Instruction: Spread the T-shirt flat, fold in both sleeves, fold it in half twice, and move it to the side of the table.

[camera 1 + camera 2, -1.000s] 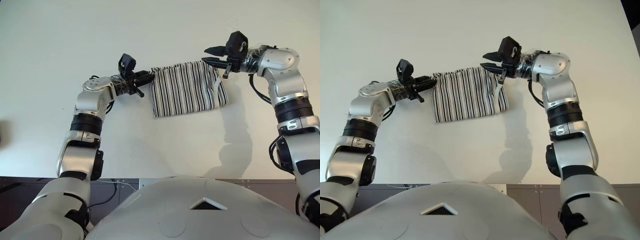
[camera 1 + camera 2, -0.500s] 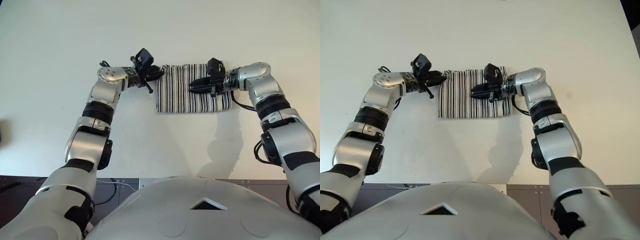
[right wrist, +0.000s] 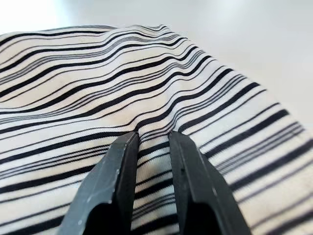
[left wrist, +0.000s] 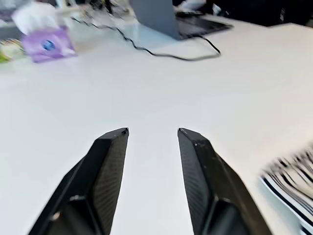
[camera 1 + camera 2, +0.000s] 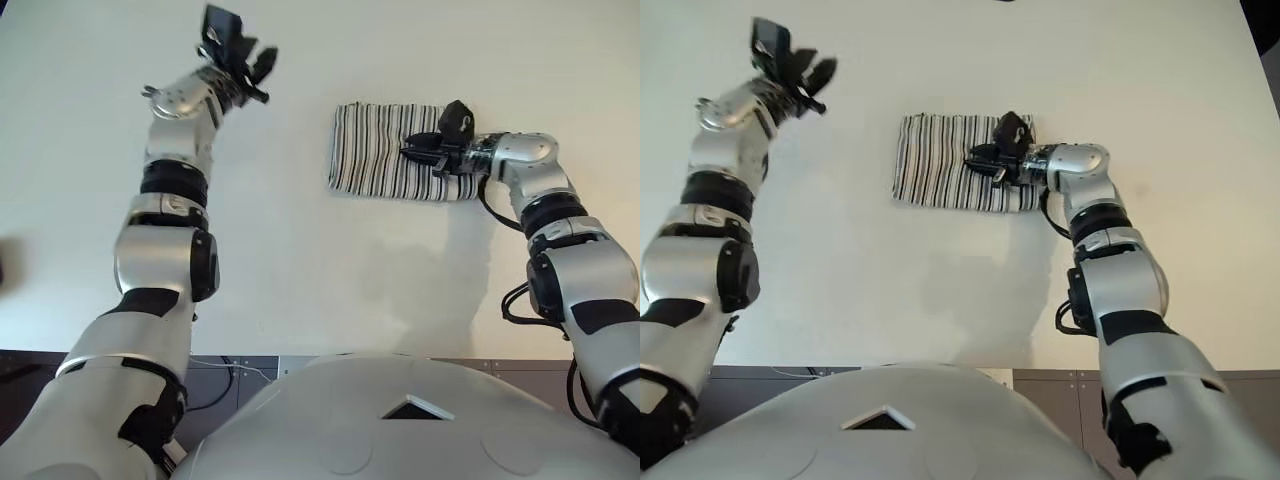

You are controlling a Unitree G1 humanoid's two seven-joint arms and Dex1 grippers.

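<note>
T-shirt (image 5: 375,165) lies on the white table (image 5: 300,280) as a compact striped rectangle, right of centre toward the far side. Spreading, sleeve folds and the 2 half-folds are judged complete. Right gripper (image 3: 153,136) rests on its right part, jaws part open, pinching a ridge of cloth. Left gripper (image 4: 152,131) hangs raised at far left, jaws open and holding nothing. Outstanding: 1 step, moving the T-shirt to the table's side.

Grey laptop (image 4: 161,17) is sitting far across the table (image 4: 146,93) from me. A black cable (image 4: 144,51) is trailing loosely over the top in front of it and looping back toward it. A purple tissue pack (image 4: 44,43) is standing well apart from the laptop, with a white tissue (image 4: 30,17) poking out. Something greenish (image 4: 5,49) is lying just beside the pack; I'm not resolving it. A dark cable (image 5: 228,380) is hanging under the near edge.
</note>
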